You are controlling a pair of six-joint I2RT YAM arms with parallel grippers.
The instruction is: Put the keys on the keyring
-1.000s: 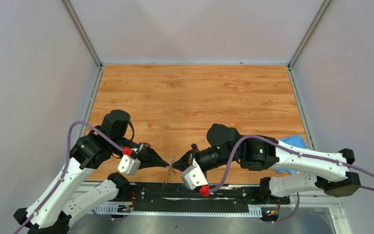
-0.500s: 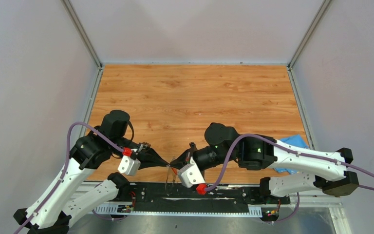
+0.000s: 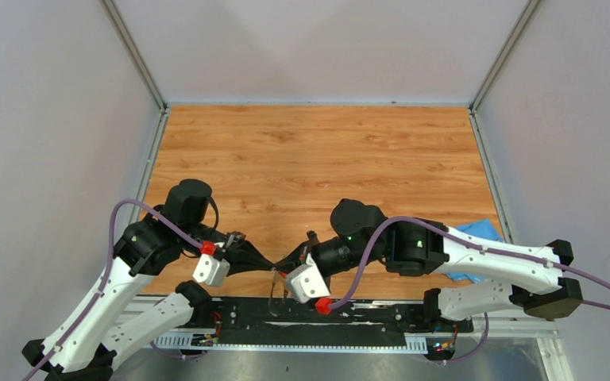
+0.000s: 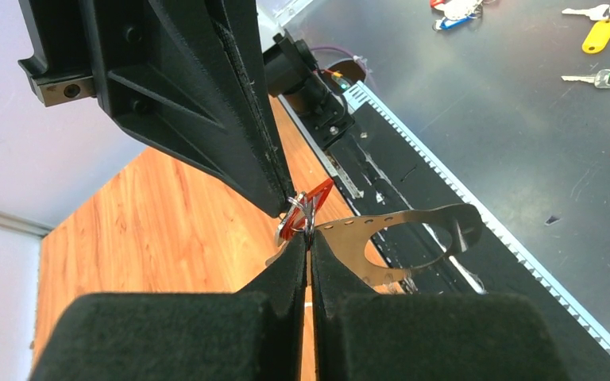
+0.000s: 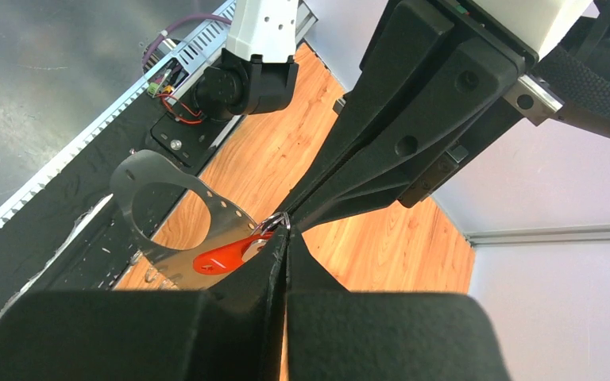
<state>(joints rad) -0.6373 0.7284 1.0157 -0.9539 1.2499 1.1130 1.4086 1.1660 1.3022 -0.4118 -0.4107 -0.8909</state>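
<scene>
My two grippers meet tip to tip above the table's near edge. The left gripper point(image 3: 272, 267) point(image 4: 310, 236) is shut on the keyring point(image 4: 355, 250), a thin grey metal band with small holes that hangs below the tips point(image 3: 273, 287). The right gripper point(image 3: 280, 267) point(image 5: 286, 232) is shut at a small wire loop on the red key point(image 5: 218, 257), pressed against the keyring point(image 5: 226, 217). The red key's head point(image 4: 318, 200) sits right at the left fingertips. The right gripper's fingers point(image 4: 230, 135) come in from above in the left wrist view. The blue key lies on the dark floor beyond the table.
A blue cloth point(image 3: 476, 230) lies at the table's right edge, behind the right arm. The black base rail point(image 3: 365, 317) runs under the grippers. Several keys with coloured tags point(image 4: 596, 28) lie on the dark floor beyond the table.
My right arm has shifted a little to the left, closing onto the left gripper's tip. The left arm has hardly moved.
</scene>
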